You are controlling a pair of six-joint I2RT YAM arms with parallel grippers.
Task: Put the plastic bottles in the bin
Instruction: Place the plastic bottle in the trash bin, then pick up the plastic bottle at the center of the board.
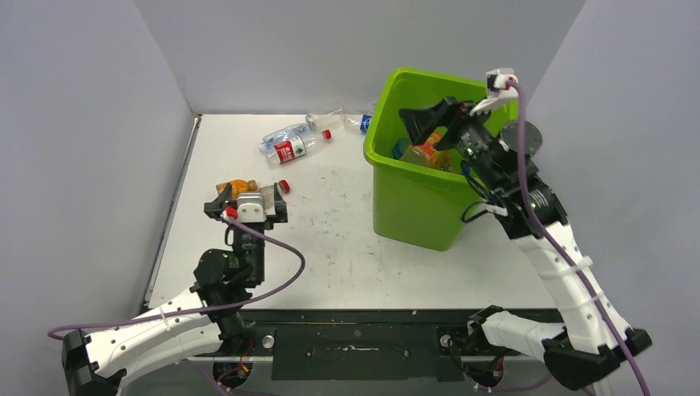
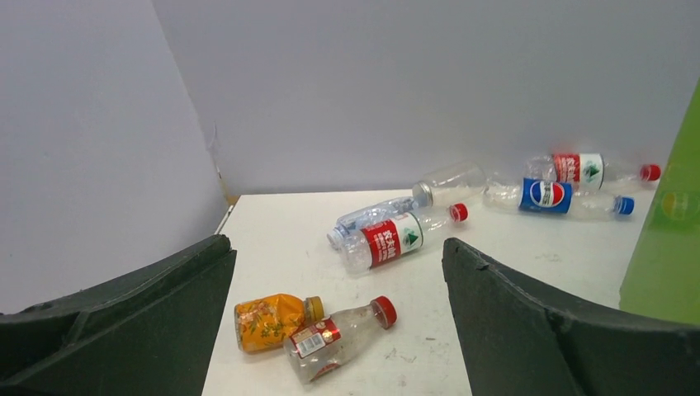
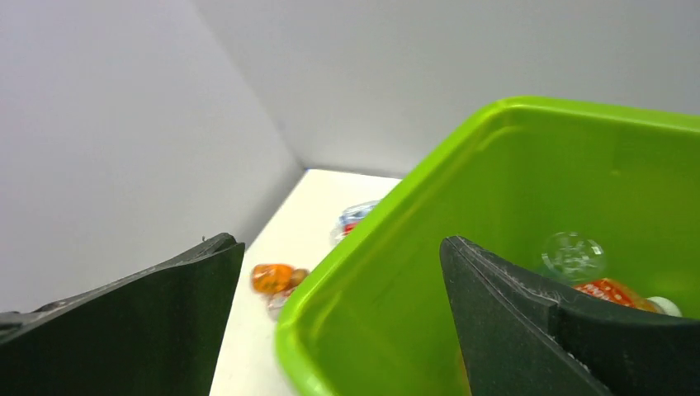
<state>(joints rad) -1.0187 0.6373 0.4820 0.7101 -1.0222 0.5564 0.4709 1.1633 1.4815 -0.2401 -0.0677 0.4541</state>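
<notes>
We're seeing a few plastic bottles (image 1: 429, 153) sitting in the bin (image 1: 413, 206), while several loose bottles (image 2: 384, 239) are lying on the bench (image 1: 347, 247) (two just ahead of the left pincer (image 2: 337, 246)). Both pincers are gaping empty, with the right pincer (image 3: 340, 241) hanging over the bin.

The bin (image 1: 413, 206) is showing smooth, glossy lime plastic; the bottles (image 2: 384, 239) are looking clear and shiny; the table (image 1: 347, 247) is looking matt, scuffed white.
</notes>
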